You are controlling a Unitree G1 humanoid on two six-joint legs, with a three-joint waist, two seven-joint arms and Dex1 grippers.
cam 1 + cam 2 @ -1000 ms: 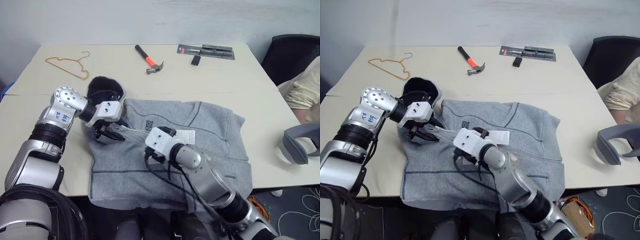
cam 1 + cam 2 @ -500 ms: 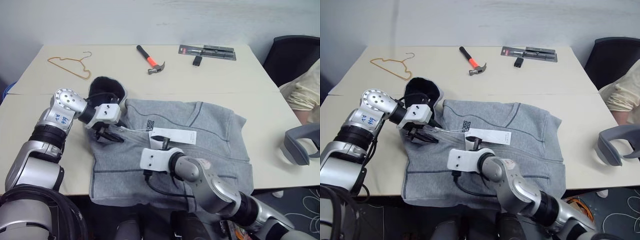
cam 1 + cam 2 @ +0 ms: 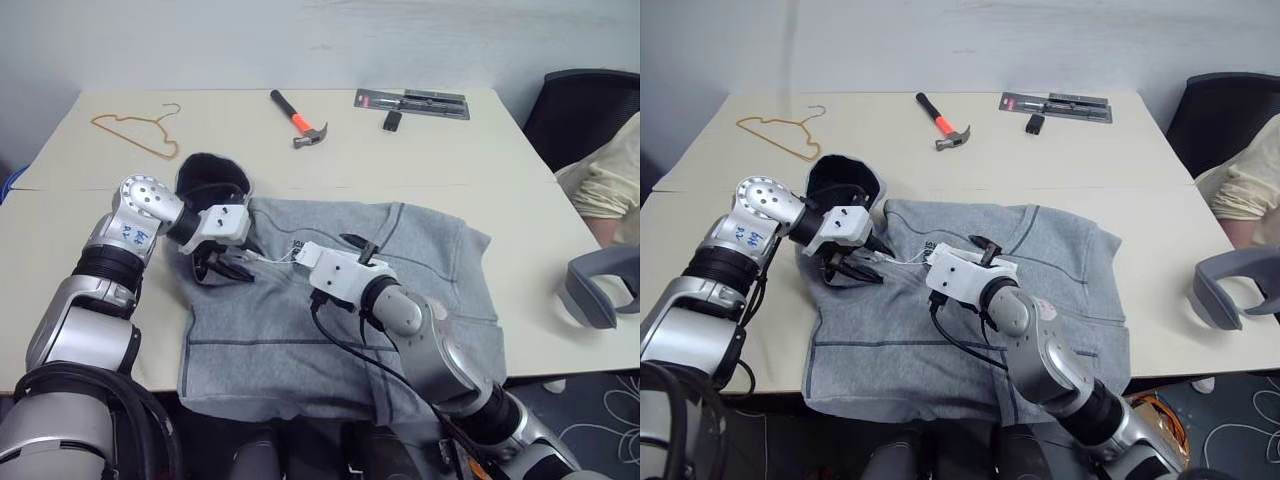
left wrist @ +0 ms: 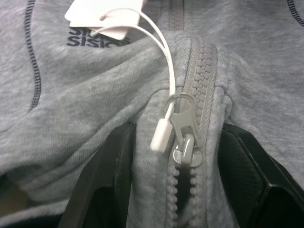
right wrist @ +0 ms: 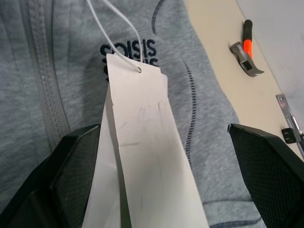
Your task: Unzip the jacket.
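Head views: the jacket (image 3: 340, 300), soft grey fleece with darker seams, lies flat on the beige table (image 3: 420, 150), dark-lined hood toward the far left. Left gripper (image 3: 222, 268) sits at the collar; right gripper (image 3: 350, 248) hovers over the chest.

Left wrist view: black fingers (image 4: 109, 180) stand part open on either side of the chunky moulded zipper (image 4: 185, 142), still closed, white cord looped through its pull.

Right wrist view: fingers (image 5: 76, 161) spread wide, apparently gripping nothing; a white paper tag (image 5: 142, 156) lies between them.
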